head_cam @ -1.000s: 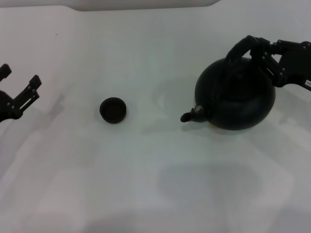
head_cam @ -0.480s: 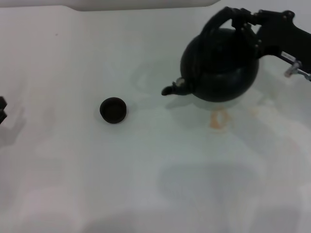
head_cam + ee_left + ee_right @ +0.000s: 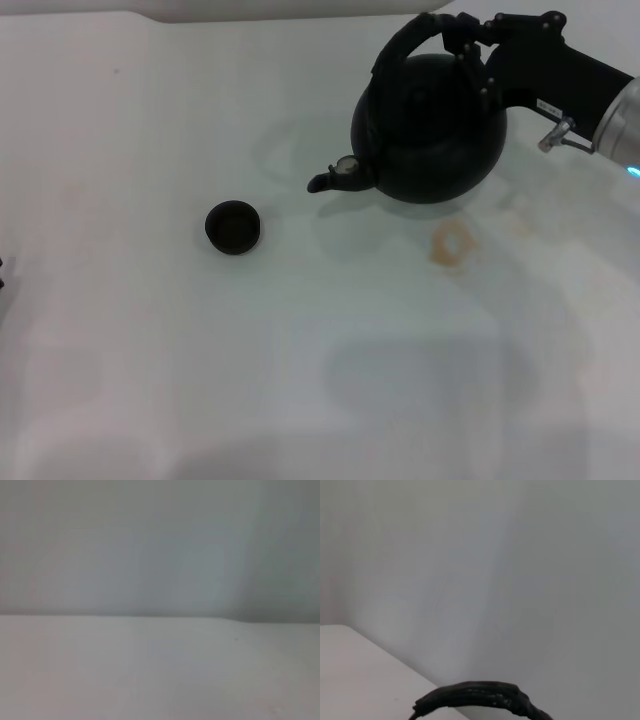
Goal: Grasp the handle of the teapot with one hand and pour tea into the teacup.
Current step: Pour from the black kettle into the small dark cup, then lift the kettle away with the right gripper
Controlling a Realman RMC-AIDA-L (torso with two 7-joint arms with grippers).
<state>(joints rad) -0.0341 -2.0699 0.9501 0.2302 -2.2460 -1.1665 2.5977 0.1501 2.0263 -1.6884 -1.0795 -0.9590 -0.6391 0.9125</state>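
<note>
The black round teapot [image 3: 430, 130] hangs above the white table at the upper right of the head view, its spout [image 3: 328, 180] pointing left toward the teacup. My right gripper [image 3: 462, 38] is shut on the handle [image 3: 405, 45], the ribbed black arch over the pot's top. A strip of the handle [image 3: 480, 696] also shows in the right wrist view. The small black teacup [image 3: 233, 227] stands on the table left of centre, well apart from the spout. My left gripper has left the head view, and the left wrist view shows only blank surface.
An orange-brown stain [image 3: 452, 243] marks the white table [image 3: 320, 380] below the pot, where it stood before. A pale raised edge [image 3: 290, 8] runs along the table's far side.
My right gripper has lifted the teapot off the table and carried it left and farther back, toward the teacup. The left gripper has drawn back out of the head view.
</note>
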